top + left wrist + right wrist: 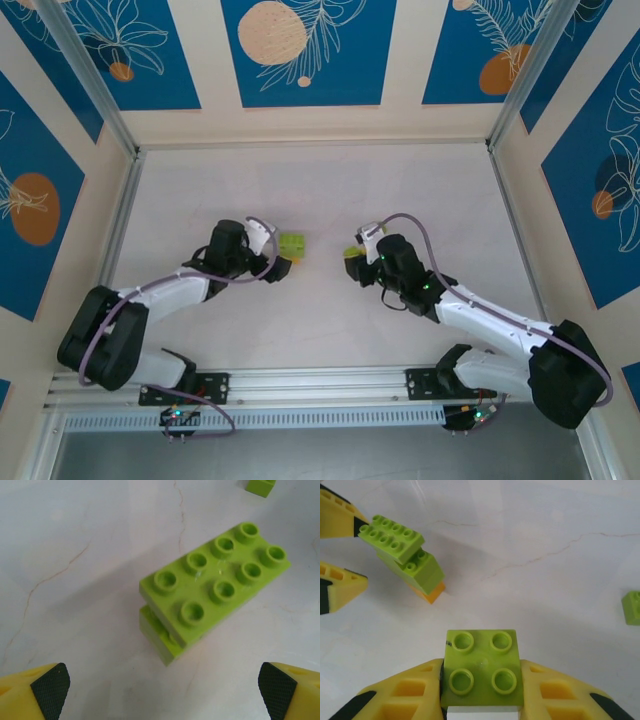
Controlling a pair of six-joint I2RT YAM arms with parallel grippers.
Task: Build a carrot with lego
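One square brick we pinch in right gripper; carrot stack lies ahead-left, just off the spread left gripper

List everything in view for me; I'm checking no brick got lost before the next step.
stack of bricks: one, lime-green over an orange brick, on the table just ahead of the left gripper
square brick: one, lime-green, in the right gripper
loose brick: one, lime-green, on the table, right edge of the right wrist view
table: one, white with faint veins, under everything
wall panels: several, blue and cream, around the table
arms: two, white and black, based at the near edge
left gripper: one, yellow fingers, open, touching nothing
right gripper: one, yellow fingers, shut on the square brick
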